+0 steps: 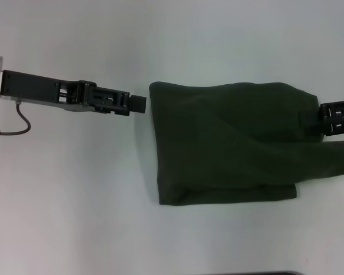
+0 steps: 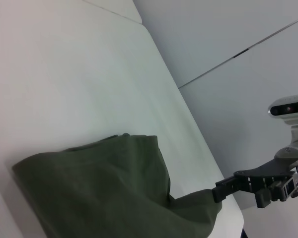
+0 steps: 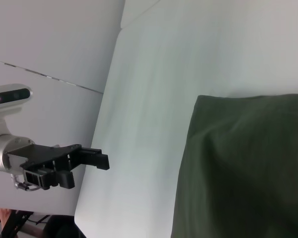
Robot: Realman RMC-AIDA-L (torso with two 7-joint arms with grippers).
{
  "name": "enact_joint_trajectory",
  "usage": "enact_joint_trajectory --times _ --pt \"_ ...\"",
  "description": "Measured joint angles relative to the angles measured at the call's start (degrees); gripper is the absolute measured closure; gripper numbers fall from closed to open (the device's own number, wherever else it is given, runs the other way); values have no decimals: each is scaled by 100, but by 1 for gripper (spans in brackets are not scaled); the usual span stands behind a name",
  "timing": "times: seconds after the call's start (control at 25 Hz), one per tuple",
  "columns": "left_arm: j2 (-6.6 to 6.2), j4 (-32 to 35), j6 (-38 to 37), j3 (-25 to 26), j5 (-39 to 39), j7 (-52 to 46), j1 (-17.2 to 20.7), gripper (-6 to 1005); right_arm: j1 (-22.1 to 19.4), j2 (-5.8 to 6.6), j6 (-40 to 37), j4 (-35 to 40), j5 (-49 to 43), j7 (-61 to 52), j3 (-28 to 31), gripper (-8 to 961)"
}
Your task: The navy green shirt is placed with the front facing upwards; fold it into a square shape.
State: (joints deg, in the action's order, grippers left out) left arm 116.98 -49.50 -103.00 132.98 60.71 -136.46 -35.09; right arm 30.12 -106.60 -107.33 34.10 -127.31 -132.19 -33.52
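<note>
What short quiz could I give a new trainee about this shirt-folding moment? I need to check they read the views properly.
1. True or false: the left gripper is gripping the navy green shirt.
2. At which edge of the shirt is the right gripper: A) near edge B) the robot's right edge C) far edge?
3. What does the shirt lie on?

Key: 1 false, it is just clear of the shirt's left edge. 2 B. 3 The white table.

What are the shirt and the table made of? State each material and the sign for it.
The navy green shirt: soft matte woven or knit fabric, probably cotton; it creases, drapes and folds over itself without shine. The table: smooth, hard, pale surface, likely laminate or painted board; it shows a faint even sheen and no grain.
</note>
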Motion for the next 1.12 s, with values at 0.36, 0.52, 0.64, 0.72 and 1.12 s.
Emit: enact_joint_trajectory --times 0.36,0.52,0.64,0.72,1.12 --pt "7 2 71 0 -8 4 2 308 -1 -1 -1 -7 -4 1 13 118" --pt "8 2 71 0 -8 5 21 309 -3 -1 -3 -9 -5 1 13 118" --pt "9 2 66 -1 -8 5 27 309 -1 -1 0 -9 -5 1 12 118" --pt "4 2 60 -1 -8 6 30 309 7 -1 -3 -9 -2 0 12 118" --pt "-24 -12 76 -1 -2 -16 10 309 499 -238 209 -258 -10 -7 -133 118"
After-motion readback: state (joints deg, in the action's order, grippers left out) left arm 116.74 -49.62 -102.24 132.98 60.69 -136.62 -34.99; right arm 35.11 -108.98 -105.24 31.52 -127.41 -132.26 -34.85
